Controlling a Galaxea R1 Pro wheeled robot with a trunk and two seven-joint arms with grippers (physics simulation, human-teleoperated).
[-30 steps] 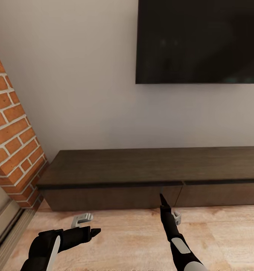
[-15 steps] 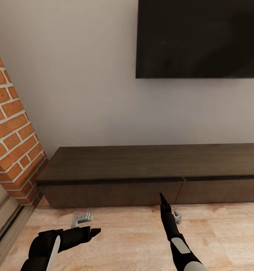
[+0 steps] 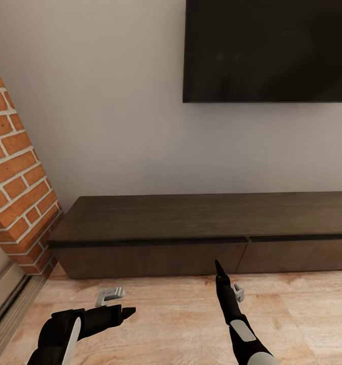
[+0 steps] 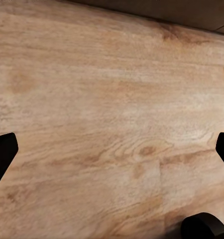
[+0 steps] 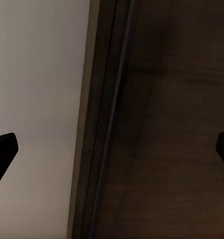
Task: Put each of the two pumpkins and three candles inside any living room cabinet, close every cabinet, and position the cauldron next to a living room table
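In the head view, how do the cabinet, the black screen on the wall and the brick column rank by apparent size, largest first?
1. Cabinet: largest, cut by the frame edge.
2. Black screen: second, also cut by the frame edge.
3. Brick column: smallest, though it is nearer the camera and also cut off.

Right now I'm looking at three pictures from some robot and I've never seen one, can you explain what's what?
It is a simulated two-armed robot. The large picture comes from its head: the left hand and right hand reach toward a long, low dark cabinet with its drawers shut, under a black screen, beside a brick wall. The other two come from cameras on the wrists. The left one looks down on the wooden floor; the right one faces the cabinet's dark wood. In both, the black fingertips sit at the edges, so both hands are open and empty.
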